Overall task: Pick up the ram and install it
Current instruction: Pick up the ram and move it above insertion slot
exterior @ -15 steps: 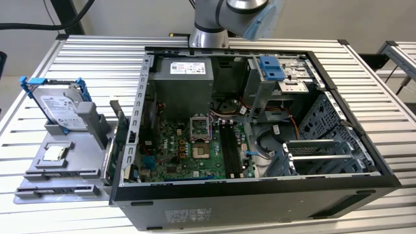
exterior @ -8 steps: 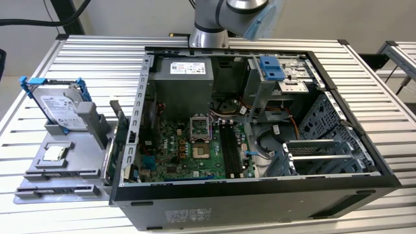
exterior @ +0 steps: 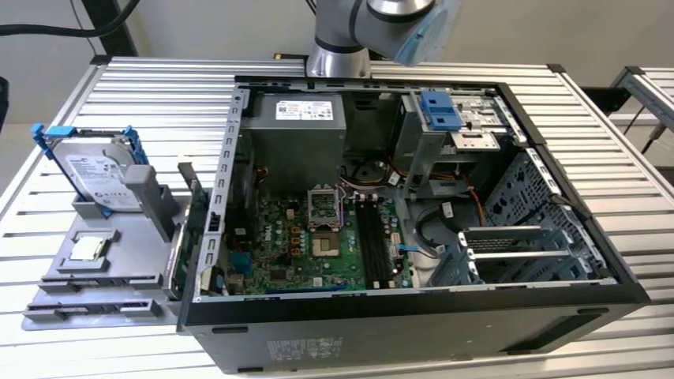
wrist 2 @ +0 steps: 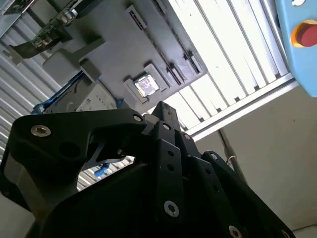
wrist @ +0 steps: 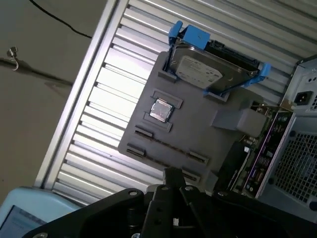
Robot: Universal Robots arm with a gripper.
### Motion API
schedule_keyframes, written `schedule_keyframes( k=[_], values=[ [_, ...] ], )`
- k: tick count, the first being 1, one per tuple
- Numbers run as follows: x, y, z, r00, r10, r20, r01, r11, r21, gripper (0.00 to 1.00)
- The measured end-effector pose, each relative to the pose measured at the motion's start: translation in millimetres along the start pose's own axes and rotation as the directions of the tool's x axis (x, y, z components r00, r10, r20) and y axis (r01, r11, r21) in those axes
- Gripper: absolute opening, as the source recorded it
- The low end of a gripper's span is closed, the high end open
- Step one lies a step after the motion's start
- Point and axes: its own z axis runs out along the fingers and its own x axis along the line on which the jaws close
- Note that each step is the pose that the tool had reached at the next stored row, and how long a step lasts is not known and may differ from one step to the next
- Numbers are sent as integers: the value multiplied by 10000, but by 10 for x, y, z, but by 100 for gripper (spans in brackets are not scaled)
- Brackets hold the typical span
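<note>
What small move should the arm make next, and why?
Probably descend toward the grey tray beside the computer case: the gripper hangs well above it, and a thin dark strip, likely the ram, stands in the tray's slot.

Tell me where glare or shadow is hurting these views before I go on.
Second wrist view: the table slats blow out to white, and the gripper is a dark mass against them. First wrist view: glare on the slats beside the grey tray, which itself is evenly lit. Exterior view: the open computer case shades its motherboard; slats at the exterior view's left are bright.
</note>
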Motion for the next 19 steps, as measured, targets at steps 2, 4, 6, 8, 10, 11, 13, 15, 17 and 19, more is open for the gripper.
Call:
schedule_keyframes(
  k=[2, 4, 6, 8, 10, 11, 13, 15, 17, 19],
  values=[
    [0, 0, 0, 9998, -183, -11, 183, 9998, -4, 0],
    [0, 0, 0, 9993, -377, -22, 377, 9993, -9, 0],
    [0, 0, 0, 9985, -552, -32, 552, 9985, -13, 0],
    [0, 0, 0, 9973, -736, -43, 736, 9973, -17, 0],
    [0, 0, 0, 9958, -917, -53, 917, 9958, -22, 0],
    [0, 0, 0, 9949, -1005, -58, 1005, 9949, -24, 0],
    [0, 0, 0, 9930, -1181, -68, 1181, 9930, -29, 0],
    [0, 0, 0, 9908, -1350, -77, 1350, 9908, -34, 0],
    [0, 0, 0, 9883, -1520, -87, 1520, 9884, -39, 0],
    [0, 0, 0, 9857, -1682, -96, 1682, 9858, -44, 0]
  ],
)
